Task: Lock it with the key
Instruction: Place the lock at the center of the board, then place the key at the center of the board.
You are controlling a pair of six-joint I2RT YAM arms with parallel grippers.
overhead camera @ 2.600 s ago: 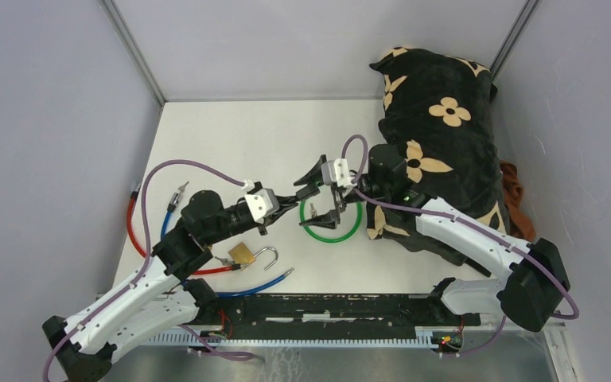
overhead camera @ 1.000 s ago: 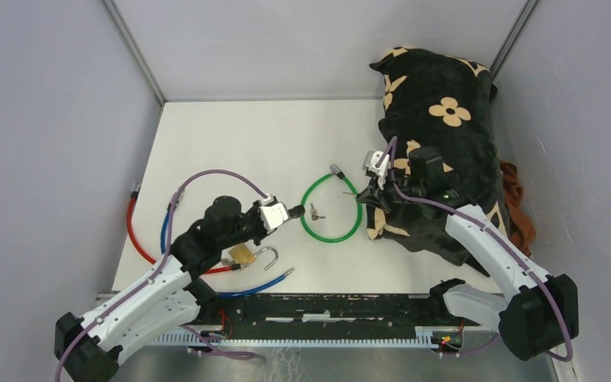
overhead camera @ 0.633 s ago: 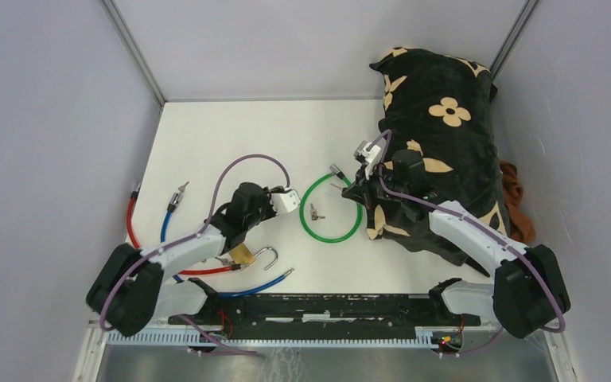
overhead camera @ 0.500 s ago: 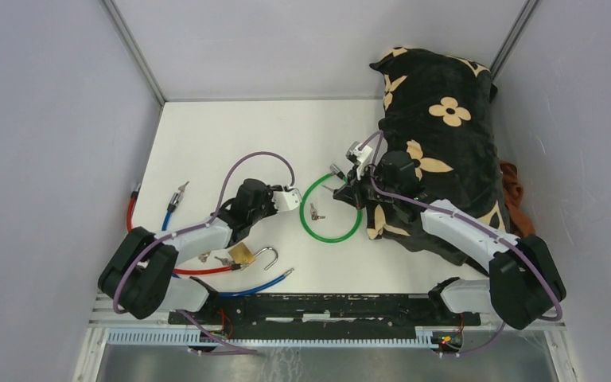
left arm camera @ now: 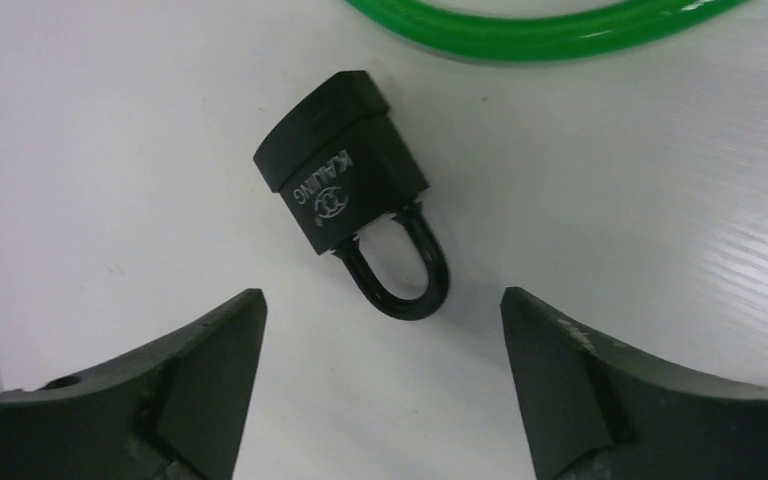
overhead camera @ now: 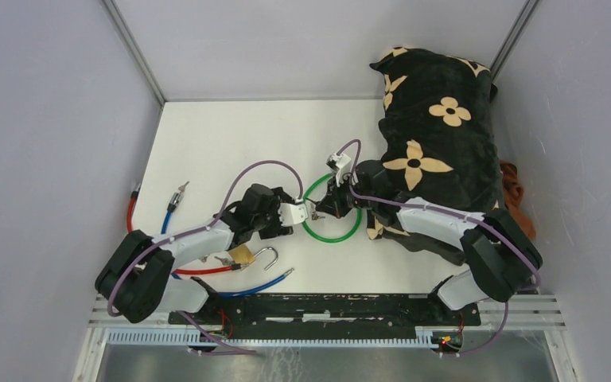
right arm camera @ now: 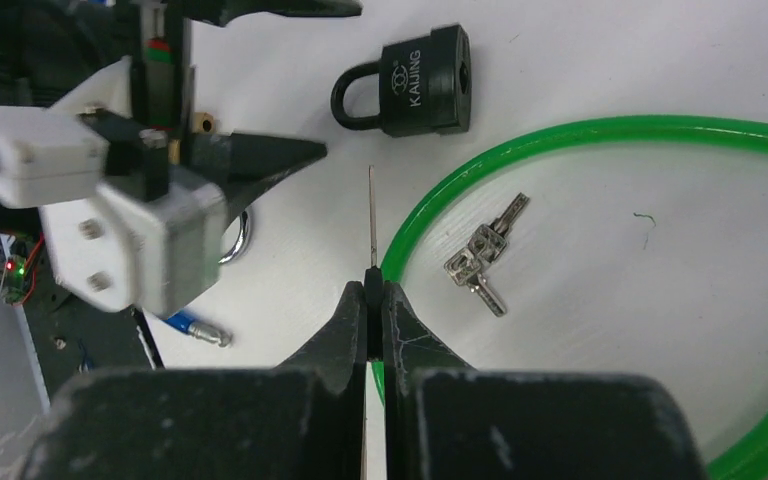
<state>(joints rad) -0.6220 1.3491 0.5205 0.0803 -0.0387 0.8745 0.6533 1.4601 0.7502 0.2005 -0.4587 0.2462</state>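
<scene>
Near left of the counter (overhead camera: 231, 135): brass padlock (overhead camera: 243, 255), shackle swung open, lying among a blue cable (overhead camera: 254, 286) and a red cable (overhead camera: 130, 227).

Mid-counter: left end effector (left arm camera: 380, 300), jaws spread wide and holding nothing, flanking the shackle of a black padlock (left arm camera: 345, 185). The padlock lies flat just outside a green cable loop (overhead camera: 332, 239).

Inside the loop: loose key bunch (right arm camera: 482, 257).

Right end effector (right arm camera: 371, 285), clamped tight on the key (right arm camera: 371, 215) (seen edge-on, a thin blade). Its tip is aimed towards the black padlock, apart from it.

Far right: black flowered cloth (overhead camera: 437, 135).

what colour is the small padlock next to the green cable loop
The padlock is black, body and shackle, with pale lettering; clearest in the left wrist view.
</scene>
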